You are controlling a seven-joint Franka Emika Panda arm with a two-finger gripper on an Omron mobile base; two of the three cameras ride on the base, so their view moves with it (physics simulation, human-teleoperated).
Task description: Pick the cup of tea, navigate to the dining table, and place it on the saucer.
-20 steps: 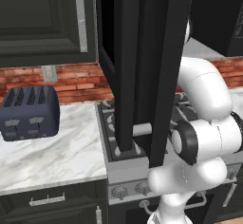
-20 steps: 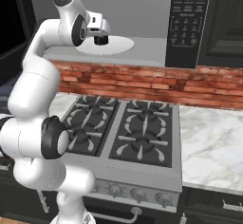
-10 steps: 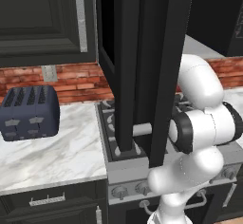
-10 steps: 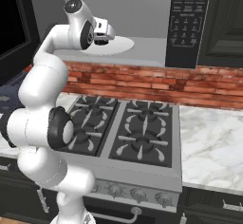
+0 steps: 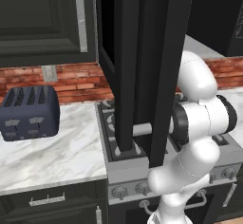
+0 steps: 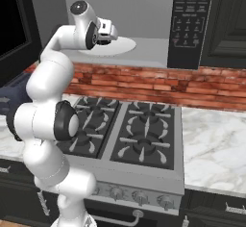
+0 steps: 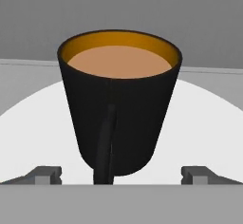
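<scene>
In the hand view the cup of tea, a black mug with orange-brown liquid and its handle facing me, stands upright on a white round turntable inside the microwave. My gripper is open, its two fingertips low on either side of the mug's base and apart from it. From the right base view my arm reaches up into the microwave cavity, the gripper above the turntable; the hand hides the mug there. The dining table and the saucer are out of view.
The microwave's open dark door hangs in front of the left base view. Its control panel is right of the cavity. Below lie the gas stove, marble counters and a dark toaster against the brick wall.
The hand has pushed slightly deeper into the microwave, and the arm's elbow and upper links have swung. The base has stayed put.
</scene>
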